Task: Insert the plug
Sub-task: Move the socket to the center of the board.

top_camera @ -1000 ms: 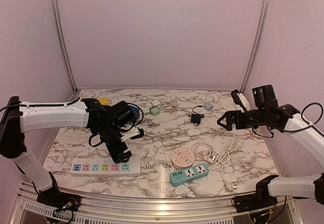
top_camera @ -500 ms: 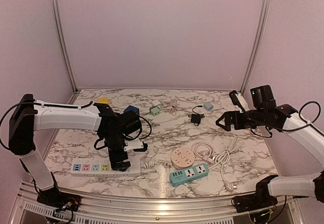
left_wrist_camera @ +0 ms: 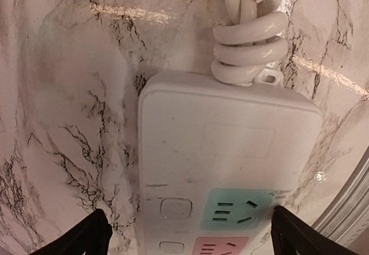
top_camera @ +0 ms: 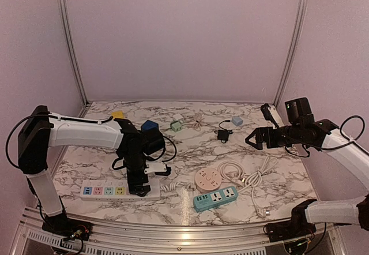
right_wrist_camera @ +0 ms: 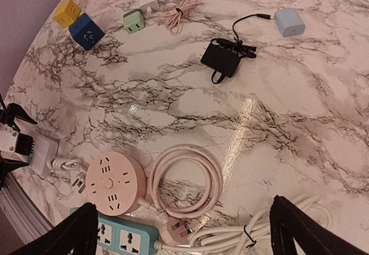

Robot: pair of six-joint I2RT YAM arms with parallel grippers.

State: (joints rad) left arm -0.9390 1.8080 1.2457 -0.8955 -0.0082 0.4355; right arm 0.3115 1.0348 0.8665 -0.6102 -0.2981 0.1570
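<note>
Backdrop: plain lilac walls (top_camera: 184,36) around a white marble-veined bench (top_camera: 288,168) strewn with sockets and cables.
Left claw (left_wrist_camera: 194,233): spread wide and empty, poised over the cord end of the long white power strip with pastel sockets (left_wrist_camera: 230,145); black fingertips (left_wrist_camera: 92,235) straddling its width, contact not discernible.
Right claw (top_camera: 255,137): open as well, gripping nothing, raised well above the right half of the bench and looking down over it.
Plug: none in either claw; likeliest candidate the pink plug (right_wrist_camera: 173,229) on the coiled pink cable (right_wrist_camera: 187,180), lying loose just beside the round pink socket hub (right_wrist_camera: 109,183) and the teal power strip (right_wrist_camera: 124,235); choice of plug uncertain.
Step in hand: probably lining up over the white strip ahead of any pick-up; insertion not yet begun.
Next move: calls for fetching a plug, turning its prongs downward and matching them to a slot such as the teal socket (left_wrist_camera: 236,209); bracing of the light strip likely needed.
Edges: white strip close to the near bench edge, metal rail (left_wrist_camera: 346,209) just beyond; tight white cord coil (left_wrist_camera: 248,47) crowding its end.
Open room: bare marble between the white strip and the black adapter (right_wrist_camera: 222,59), enough for carrying a plug across.
</note>
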